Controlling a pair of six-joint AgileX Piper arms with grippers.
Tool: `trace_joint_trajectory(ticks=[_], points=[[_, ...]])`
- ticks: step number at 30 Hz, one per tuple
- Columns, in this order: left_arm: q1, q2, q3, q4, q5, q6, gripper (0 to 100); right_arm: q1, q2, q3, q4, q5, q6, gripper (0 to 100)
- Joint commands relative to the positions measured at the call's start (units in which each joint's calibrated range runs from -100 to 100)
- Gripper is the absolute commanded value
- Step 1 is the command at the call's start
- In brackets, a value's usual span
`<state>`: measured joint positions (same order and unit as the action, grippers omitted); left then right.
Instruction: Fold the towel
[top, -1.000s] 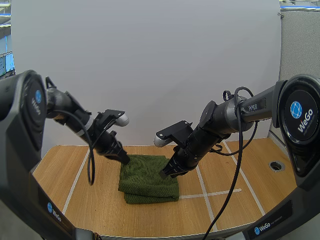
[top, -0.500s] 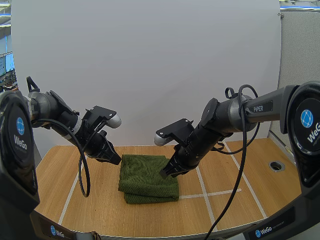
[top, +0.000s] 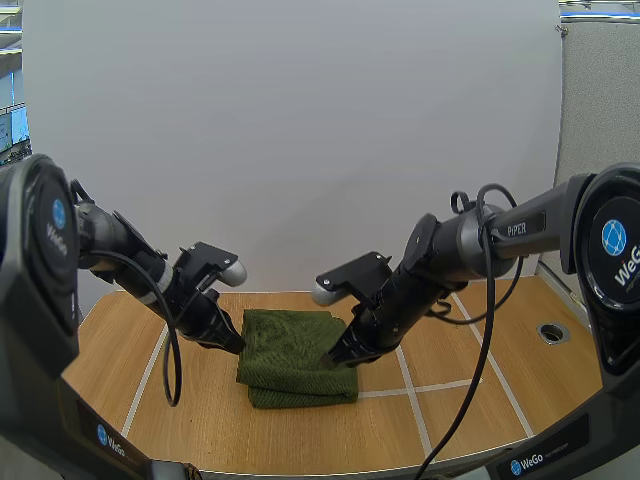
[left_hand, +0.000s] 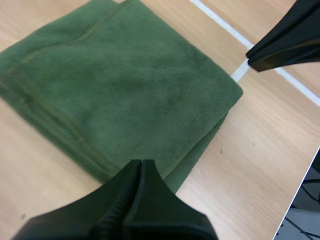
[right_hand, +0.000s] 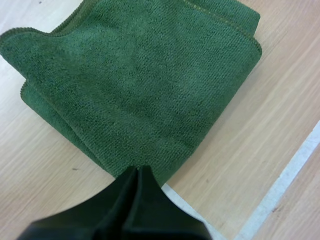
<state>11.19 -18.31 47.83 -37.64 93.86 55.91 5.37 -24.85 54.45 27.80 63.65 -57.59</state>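
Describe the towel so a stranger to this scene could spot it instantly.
Start at the wooden table crossed by white tape lines. Near its middle, between the tips of the left gripper and the right gripper, lies the towel. It is the only soft thing there: dark green, folded into a thick layered square.

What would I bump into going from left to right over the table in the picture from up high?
Left gripper, jaws shut → green towel → right gripper, jaws shut → little round hole.
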Motion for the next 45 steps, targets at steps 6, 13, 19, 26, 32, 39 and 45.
trace_joint_trajectory(ticks=[6, 13, 19, 26, 32, 39, 45], points=[[-3.55, 14.9, 3.8, -6.4, -13.1, 5.3, 0, -0.2, 3.5, 4.9, 4.4, -10.3, -3.7, 0], [-3.55, 17.1, 4.8, -6.1, -14.8, 5.9, 0, -0.2, 10.5, 4.9, 6.0, -14.0, -5.4, 0], [-3.55, 21.7, 7.2, -6.7, -18.9, 7.9, 0, -0.2, 15.0, 4.9, 7.3, -15.5, -6.6, 0], [-3.55, 24.8, 7.2, -8.7, -19.1, 9.3, 0, -0.2, 16.3, 4.9, 7.4, -15.5, -6.8, 0], [-3.46, 20.9, 6.9, -9.4, -18.7, 9.5, 0, -0.2, 12.0, 4.0, 7.4, -13.7, -6.5, 0], [-3.46, 12.0, -0.3, -9.1, -18.6, 5.9, 0, -0.2, 5.5, -4.4, 6.9, -13.2, -6.5, 0], [-3.46, 15.8, -11.5, -8.8, -18.6, 2.3, 0, -0.2, 11.9, -14.1, 7.1, -13.2, -6.1, 0]])
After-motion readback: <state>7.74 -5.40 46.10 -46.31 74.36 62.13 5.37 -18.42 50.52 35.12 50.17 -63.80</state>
